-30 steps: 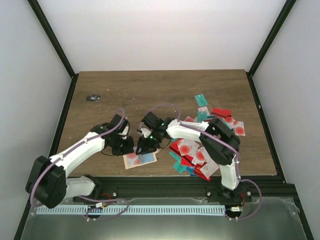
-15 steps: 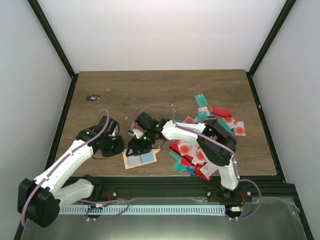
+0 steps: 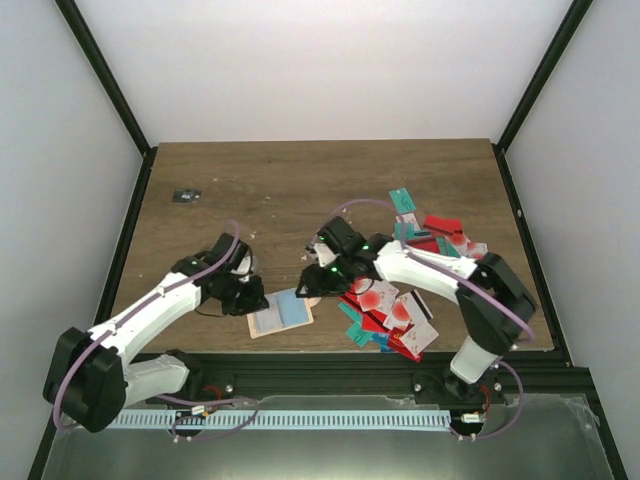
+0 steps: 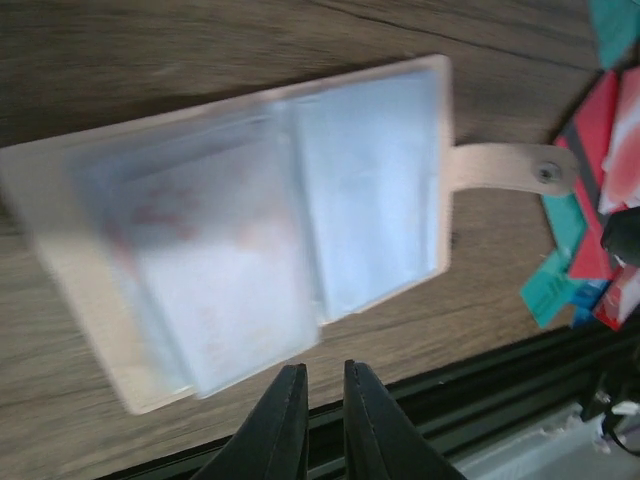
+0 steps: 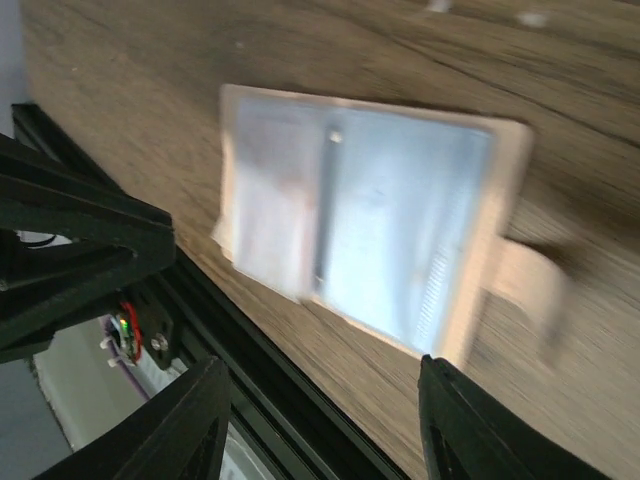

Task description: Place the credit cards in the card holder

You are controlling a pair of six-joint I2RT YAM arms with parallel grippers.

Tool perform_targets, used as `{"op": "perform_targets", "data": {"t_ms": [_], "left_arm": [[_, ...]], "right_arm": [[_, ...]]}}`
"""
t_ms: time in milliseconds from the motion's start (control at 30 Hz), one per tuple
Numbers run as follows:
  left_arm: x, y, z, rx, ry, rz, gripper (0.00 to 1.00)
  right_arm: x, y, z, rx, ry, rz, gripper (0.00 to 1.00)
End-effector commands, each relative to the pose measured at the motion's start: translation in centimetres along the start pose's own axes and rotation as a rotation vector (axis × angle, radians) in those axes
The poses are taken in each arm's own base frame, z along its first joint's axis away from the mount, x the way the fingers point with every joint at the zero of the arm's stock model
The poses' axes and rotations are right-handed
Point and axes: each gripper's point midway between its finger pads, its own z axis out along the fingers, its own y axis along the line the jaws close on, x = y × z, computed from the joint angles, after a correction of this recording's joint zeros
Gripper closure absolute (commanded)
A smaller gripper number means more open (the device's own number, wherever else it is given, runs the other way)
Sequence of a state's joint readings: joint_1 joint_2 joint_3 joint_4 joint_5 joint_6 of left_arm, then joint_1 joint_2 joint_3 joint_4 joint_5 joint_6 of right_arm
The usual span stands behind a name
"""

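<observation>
Card holder [image 4: 260, 210] open flat on wood table [image 4: 150, 60], print inside blurred, illegible.

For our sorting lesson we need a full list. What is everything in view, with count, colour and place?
card holder: one, beige, open flat near the front edge
credit cards: many, overlapping, no exact count; red, teal, white, blue; heaped front right
small dark object: one, black, far left
table: one, brown wood
left gripper: one, black, slightly open, empty, left of the holder
right gripper: one, black, open, empty, right of the holder
</observation>
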State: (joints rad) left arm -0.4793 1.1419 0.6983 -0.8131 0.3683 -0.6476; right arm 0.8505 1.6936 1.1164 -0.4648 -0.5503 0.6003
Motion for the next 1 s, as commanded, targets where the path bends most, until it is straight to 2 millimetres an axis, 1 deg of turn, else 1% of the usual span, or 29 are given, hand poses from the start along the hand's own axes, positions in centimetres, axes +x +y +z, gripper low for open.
{"op": "perform_targets", "data": {"t_ms": [0,67,100,200,233,267,333,367,433,467,500,600,700,833,900,933,967], "left_arm": [[-1.0,-5.1,0.0,0.132,-0.007,0.146,0.87],[-1.0,-6.7,0.6,0.153,0.006,0.190,0.87],[-0.7,-7.9,0.9,0.167,0.018,0.224,0.87],[-0.4,-10.8,1.9,0.202,0.043,0.303,0.86],[-0.2,-11.8,2.4,0.213,0.058,0.331,0.86],[0.0,-12.8,2.9,0.223,0.073,0.358,0.86],[0.4,-14.6,4.2,0.228,0.112,0.408,0.86],[0.6,-15.6,4.6,0.231,0.129,0.437,0.86],[0.8,-16.9,5.8,0.222,0.154,0.471,0.86],[0.8,-17.3,6.2,0.214,0.161,0.480,0.86],[0.7,-17.8,6.6,0.212,0.167,0.484,0.87],[0.7,-18.4,7.5,0.208,0.181,0.488,0.87],[0.9,-18.5,7.8,0.207,0.187,0.484,0.88],[1.2,-17.8,7.9,0.197,0.189,0.475,0.87],[1.5,-17.4,7.8,0.197,0.185,0.468,0.87],[1.5,-17.3,7.7,0.199,0.183,0.464,0.87],[1.7,-17.1,7.7,0.199,0.183,0.459,0.87]], "right_arm": [[1.2,-3.2,-4.0,0.137,-0.081,0.052,0.46],[2.0,-5.3,-5.9,0.220,-0.117,0.121,0.45],[2.6,-6.8,-6.8,0.273,-0.141,0.163,0.43],[5.1,-10.3,-9.6,0.422,-0.185,0.326,0.37],[6.1,-11.5,-10.4,0.472,-0.194,0.388,0.36],[7.2,-12.6,-11.4,0.523,-0.210,0.453,0.33],[9.7,-14.7,-12.5,0.619,-0.202,0.585,0.29],[10.8,-15.4,-12.9,0.657,-0.193,0.634,0.23],[12.8,-16.4,-13.5,0.718,-0.178,0.726,0.06],[13.6,-16.7,-13.7,0.742,-0.174,0.766,0.00],[14.3,-17.0,-13.9,0.765,-0.169,0.797,0.00],[15.8,-18.1,-14.6,0.817,-0.157,0.884,0.00],[16.2,-19.0,-15.4,0.852,-0.186,0.946,0.00],[15.4,-19.7,-16.2,0.791,-0.271,1.024,0.00],[15.0,-20.2,-15.8,0.731,-0.296,1.065,0.00],[14.5,-20.5,-15.4,0.690,-0.309,1.078,0.00],[14.5,-20.9,-14.9,0.660,-0.303,1.100,0.00]]}}
